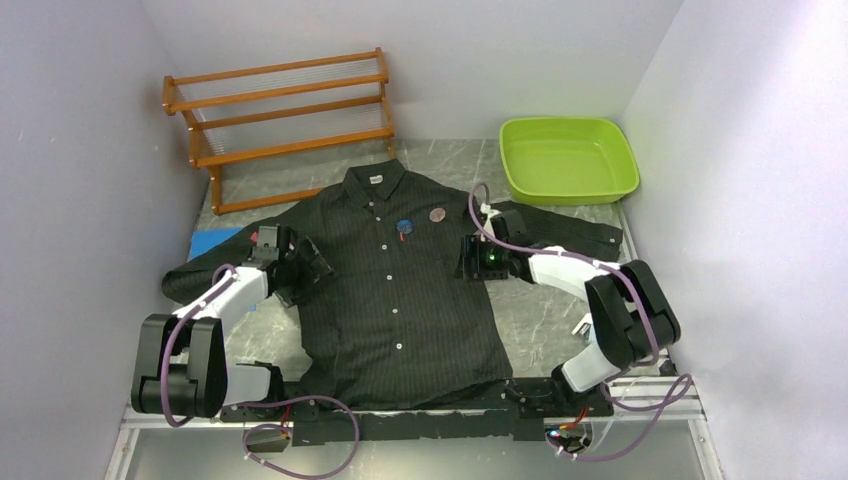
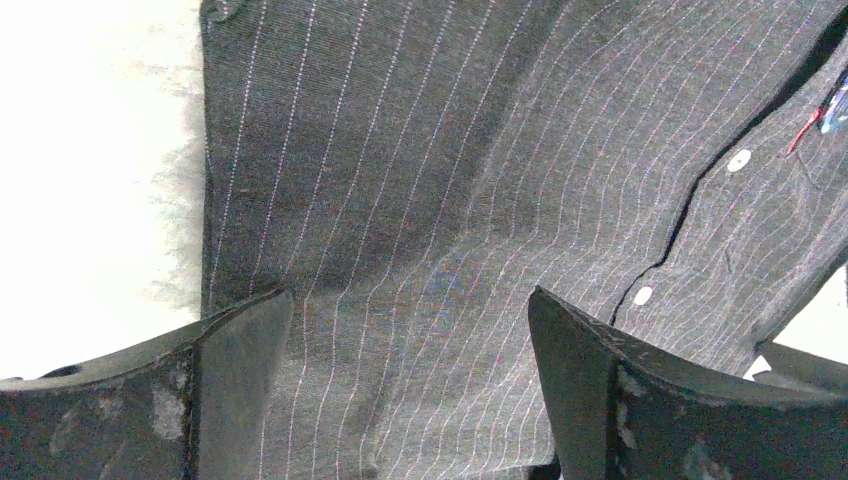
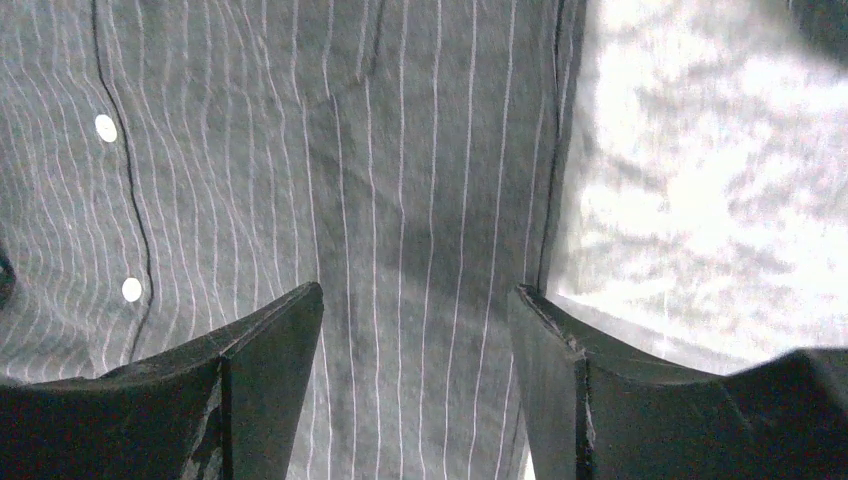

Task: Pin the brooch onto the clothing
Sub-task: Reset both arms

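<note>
The black pinstriped shirt lies flat on the table, buttoned, collar at the far side. A round blue brooch with a red bit sits on its chest by the placket. A round brownish brooch lies just right of it. My left gripper is open and empty, low over the shirt's left chest; the blue brooch shows at the right edge of the left wrist view. My right gripper is open and empty over the shirt's right side, one finger at the fabric's edge.
A wooden shoe rack stands at the back left and a lime green tub at the back right. A blue patch lies by the left sleeve. Walls close in on both sides.
</note>
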Robot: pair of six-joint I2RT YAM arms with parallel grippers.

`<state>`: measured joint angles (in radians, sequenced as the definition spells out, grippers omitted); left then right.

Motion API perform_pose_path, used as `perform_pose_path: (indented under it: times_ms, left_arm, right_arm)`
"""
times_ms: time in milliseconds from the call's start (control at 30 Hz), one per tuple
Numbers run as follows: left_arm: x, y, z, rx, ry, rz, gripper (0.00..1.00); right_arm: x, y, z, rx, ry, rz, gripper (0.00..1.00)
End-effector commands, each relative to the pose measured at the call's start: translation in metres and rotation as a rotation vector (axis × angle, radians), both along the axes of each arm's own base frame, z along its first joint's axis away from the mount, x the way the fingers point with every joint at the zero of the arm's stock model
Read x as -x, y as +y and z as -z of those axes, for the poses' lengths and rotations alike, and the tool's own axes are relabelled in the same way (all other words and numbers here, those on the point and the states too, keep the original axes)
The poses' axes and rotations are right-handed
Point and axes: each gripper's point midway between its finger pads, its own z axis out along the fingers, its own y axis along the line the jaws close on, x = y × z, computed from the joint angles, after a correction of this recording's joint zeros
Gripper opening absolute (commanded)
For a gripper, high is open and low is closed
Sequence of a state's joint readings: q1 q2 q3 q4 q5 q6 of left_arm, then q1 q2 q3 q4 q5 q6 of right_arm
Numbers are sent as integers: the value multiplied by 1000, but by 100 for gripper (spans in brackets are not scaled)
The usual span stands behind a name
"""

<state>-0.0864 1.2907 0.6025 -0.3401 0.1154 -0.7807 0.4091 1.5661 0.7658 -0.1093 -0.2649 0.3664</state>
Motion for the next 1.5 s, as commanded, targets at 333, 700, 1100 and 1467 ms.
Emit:
perform_pose_path:
  times_ms: [333, 700, 1100, 1467]
  left_arm:
    - [-3, 31, -59, -63, -293, -77, 96]
    - [-11, 106, -110, -414, -626, -297, 96]
    - [-26, 139, -69, -691, -639, -262, 96]
    - [-88, 109, -72, -769, -844, 36, 96]
  right_arm:
    - [-6, -66, -77, -103, -303, 243, 96]
    - [-9, -160, -123, 62, -732, 610, 100]
    - [-4, -193, -131, 213, -1009, 654, 99]
    - [-20, -215, -106, 338, -1049, 710, 99]
